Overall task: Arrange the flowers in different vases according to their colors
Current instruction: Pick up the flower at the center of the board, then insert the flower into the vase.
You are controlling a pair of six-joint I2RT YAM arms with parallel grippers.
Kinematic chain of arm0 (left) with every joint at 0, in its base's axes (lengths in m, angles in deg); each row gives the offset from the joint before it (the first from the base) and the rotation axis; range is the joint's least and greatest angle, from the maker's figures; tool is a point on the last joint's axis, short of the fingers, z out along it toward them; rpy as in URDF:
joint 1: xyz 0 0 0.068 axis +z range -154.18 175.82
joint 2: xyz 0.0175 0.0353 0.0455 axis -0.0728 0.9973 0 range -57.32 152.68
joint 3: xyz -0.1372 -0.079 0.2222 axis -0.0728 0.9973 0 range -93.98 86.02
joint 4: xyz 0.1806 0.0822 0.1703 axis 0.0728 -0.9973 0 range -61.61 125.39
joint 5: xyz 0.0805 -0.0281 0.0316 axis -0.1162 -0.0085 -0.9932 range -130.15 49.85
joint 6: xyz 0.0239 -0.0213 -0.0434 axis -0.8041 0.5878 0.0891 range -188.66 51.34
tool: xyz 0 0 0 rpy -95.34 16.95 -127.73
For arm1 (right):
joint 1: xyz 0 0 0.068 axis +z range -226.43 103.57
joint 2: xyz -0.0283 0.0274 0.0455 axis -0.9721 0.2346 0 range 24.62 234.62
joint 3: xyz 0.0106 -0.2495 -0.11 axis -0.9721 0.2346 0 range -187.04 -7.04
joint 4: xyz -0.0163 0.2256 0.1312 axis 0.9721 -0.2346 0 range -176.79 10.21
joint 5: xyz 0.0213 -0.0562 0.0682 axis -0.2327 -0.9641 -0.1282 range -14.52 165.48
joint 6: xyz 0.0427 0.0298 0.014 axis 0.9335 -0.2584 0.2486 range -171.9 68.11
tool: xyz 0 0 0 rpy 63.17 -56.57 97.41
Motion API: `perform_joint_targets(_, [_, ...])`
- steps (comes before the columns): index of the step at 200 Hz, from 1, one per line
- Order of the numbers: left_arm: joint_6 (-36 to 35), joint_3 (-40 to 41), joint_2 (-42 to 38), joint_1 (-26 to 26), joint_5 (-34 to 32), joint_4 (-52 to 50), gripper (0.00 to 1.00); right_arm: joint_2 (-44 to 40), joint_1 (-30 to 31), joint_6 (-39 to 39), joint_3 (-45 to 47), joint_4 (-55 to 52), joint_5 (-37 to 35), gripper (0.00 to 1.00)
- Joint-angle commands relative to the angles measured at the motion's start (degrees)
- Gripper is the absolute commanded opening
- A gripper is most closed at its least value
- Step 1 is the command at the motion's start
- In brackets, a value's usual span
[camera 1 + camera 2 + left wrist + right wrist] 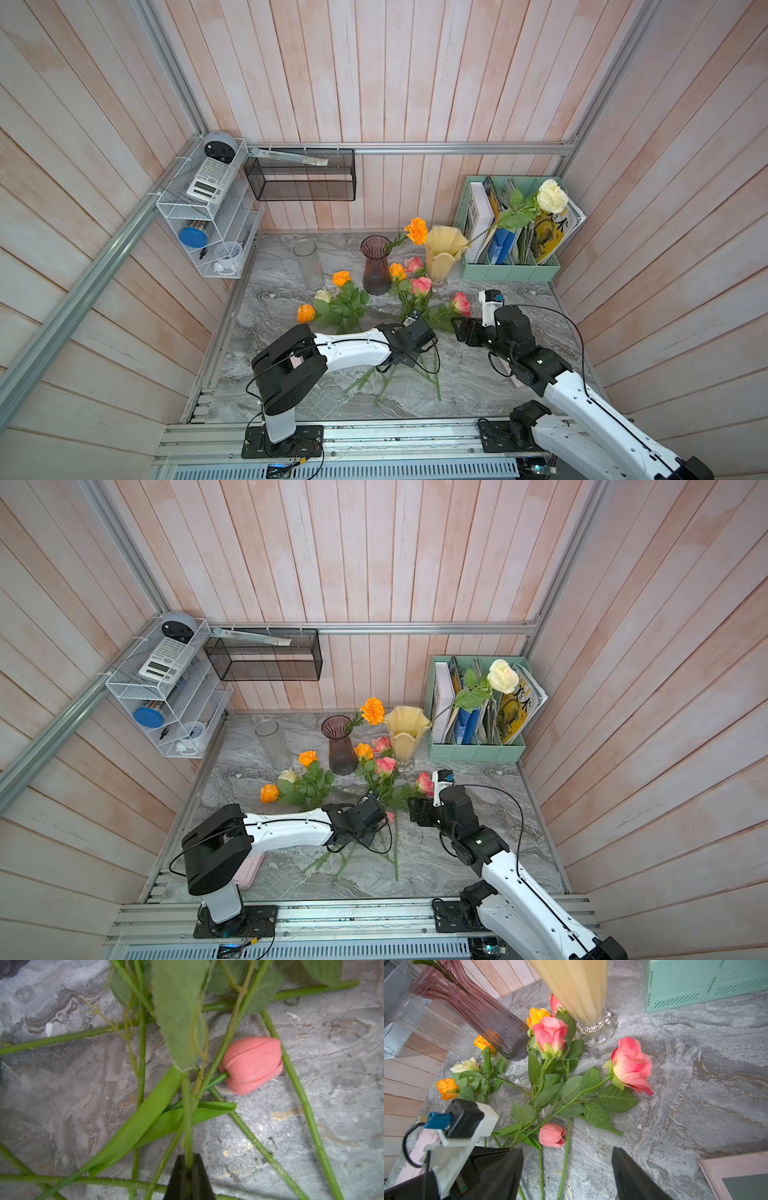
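Three vases stand at the back of the marble table: a clear glass cylinder point(308, 262), a dark purple ribbed one point(376, 266) holding an orange marigold point(417, 230), and a pale yellow ruffled one point(444, 253) holding a cream rose point(552, 196). Loose flowers lie in front: orange roses point(341, 278), pink roses point(421, 285), a cream rose point(323, 296) and a pink tulip point(251, 1064). Over the crossed stems, my left gripper point(188, 1156) is shut on one green stem point(187, 1118); which bloom it carries I cannot tell. My right gripper point(567, 1149) hangs open just right of the pile, holding nothing.
A mint-green file holder point(511, 270) with books stands at the back right. A black mesh basket point(301, 174) and a white wire rack point(203, 216) hang on the walls. A flat pink tray point(735, 1172) lies near the front right; another pink piece point(249, 870) lies by the left arm.
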Motion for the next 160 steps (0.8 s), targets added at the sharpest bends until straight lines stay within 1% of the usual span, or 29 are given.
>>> perform_joint_targets(1, [-0.1,-0.88,-3.0,0.14,-2.23,-2.07,0.0,-0.17,-0.37,-0.7,0.52,0.72,0.0,0.74])
perform_joint_targets(41, [-0.53,0.66,-9.99,0.06,-4.28,-3.61,0.0,0.42,-0.44,-0.88,0.29,1.03,-0.04,0.74])
perform_joint_targets(68, [-1.63,1.65,-16.98,-0.99,-4.4,-5.33,0.0,0.21,-0.43,-1.06,0.01,1.06,0.1,0.74])
perform_joint_targets(92, [-2.51,3.41,-24.34,-2.27,-1.63,-5.61,0.0,0.44,-0.52,-1.25,-0.03,0.91,0.17,0.74])
perform_joint_targets(113, [-4.37,5.23,-32.59,-4.07,0.22,-5.49,0.0,0.92,-0.49,-1.15,0.11,1.4,0.41,0.74])
perform_joint_targets(126, [-5.58,7.13,-39.1,-4.9,2.23,-3.27,0.0,1.22,-0.5,-1.15,0.06,1.77,0.57,0.74])
perform_joint_targets(140, [-5.31,8.53,-46.03,-5.03,3.23,-1.2,0.0,1.79,-0.59,-1.15,0.14,2.26,0.81,0.74])
perform_joint_targets(149, [-5.16,8.9,-50.32,-5.11,2.13,-0.41,0.0,2.15,-0.72,-1.23,-0.03,2.23,1.2,0.74])
perform_joint_targets(160, [-5.67,8.07,-54.12,-5.12,-2.12,-0.81,0.0,2.37,-0.72,-1.49,-0.21,2.3,1.77,0.74])
